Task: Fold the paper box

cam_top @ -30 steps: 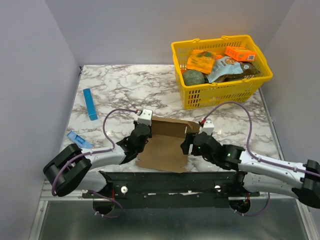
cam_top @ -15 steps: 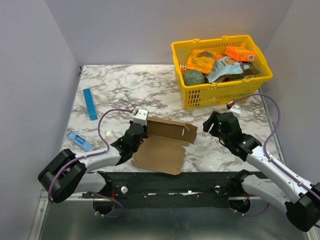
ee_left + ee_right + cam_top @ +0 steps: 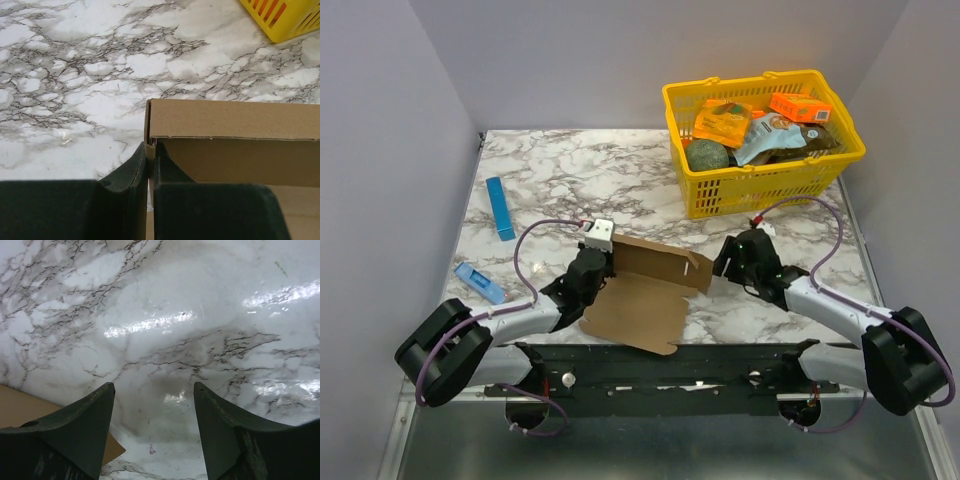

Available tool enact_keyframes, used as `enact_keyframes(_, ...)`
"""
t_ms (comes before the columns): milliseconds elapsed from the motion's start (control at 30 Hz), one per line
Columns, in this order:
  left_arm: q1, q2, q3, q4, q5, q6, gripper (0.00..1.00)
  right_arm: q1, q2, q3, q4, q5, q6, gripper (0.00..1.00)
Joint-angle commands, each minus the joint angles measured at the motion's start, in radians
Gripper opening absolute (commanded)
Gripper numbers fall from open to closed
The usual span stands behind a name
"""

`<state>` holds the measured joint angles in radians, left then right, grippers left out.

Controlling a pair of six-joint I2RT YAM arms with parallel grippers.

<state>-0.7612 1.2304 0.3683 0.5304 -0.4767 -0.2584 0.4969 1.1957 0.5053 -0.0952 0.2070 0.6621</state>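
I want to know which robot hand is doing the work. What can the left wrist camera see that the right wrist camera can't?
Only the left wrist view shows the left gripper shut on the edge of an upright flap of the paper box, plus a corner of the yellow basket. Only the right wrist view shows the right gripper open, with just marble showing in its gap. Both show the marble table and some brown cardboard, though the right view catches only a small corner at its lower left.
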Motion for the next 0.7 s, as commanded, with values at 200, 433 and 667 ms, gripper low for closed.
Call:
enact_keyframes(200, -0.081, 0.034, -0.035, 0.092, -0.204, -0.018, 0.0, 0.086, -0.061, -0.119, 0.183, -0.087, 0.283, 0.67)
enact_keyframes(433, -0.156, 0.041, -0.049, 0.132, -0.278, -0.01, 0.0, 0.181, -0.039, -0.108, 0.169, 0.048, 0.458, 0.66)
enact_keyframes(667, -0.205, 0.08, -0.043, 0.144, -0.322, -0.044, 0.0, 0.279, 0.005, -0.068, 0.104, 0.172, 0.594, 0.66)
